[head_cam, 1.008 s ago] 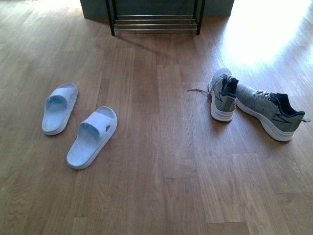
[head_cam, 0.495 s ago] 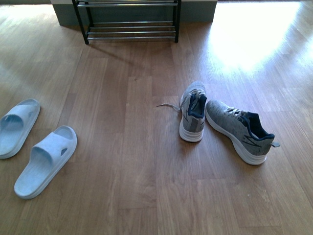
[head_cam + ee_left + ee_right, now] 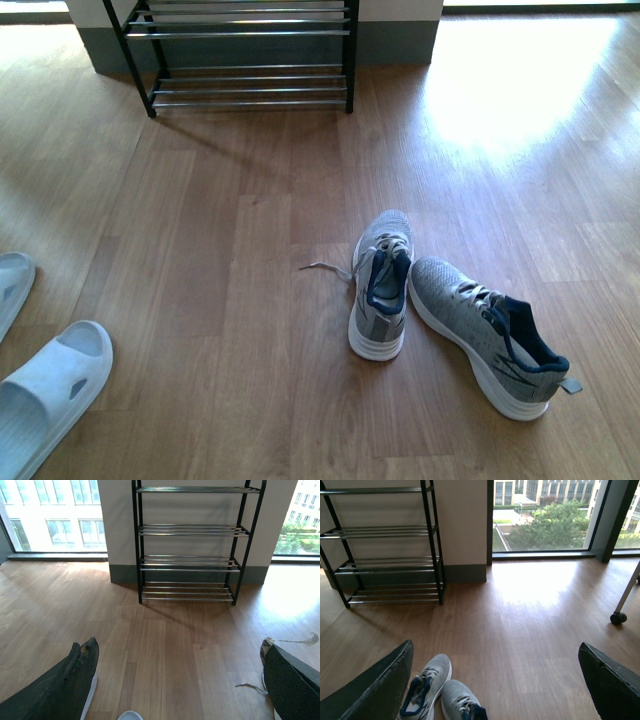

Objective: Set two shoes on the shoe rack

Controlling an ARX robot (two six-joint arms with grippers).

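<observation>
Relative to the earlier front pictures, the grey sneakers now sit lower and nearer mid-frame. The pale blue slides have shifted to the left edge and are cut off there. More of the shoe rack shows at the top.

Sneakers: both stand on their thick white soles on the wood floor, well short of the rack. One has its long axis running nearly straight away from the robot, toe toward the rack and navy collar nearest the camera. A loose lace trails from it to the left. The second sneaker lies diagonally, its toe just beside the first one's flank and its heel out to the right. Contact between them cannot be confirmed.

Slides: toes point away and slightly right. A side slit is visible on the nearer one.

Rack: black frame with chrome rods, standing against the wall. No shoe is on the tiers in view.

Left gripper: jaws spread wide, nothing between them. Right gripper: likewise spread wide and holding nothing, with the sneakers below it.
</observation>
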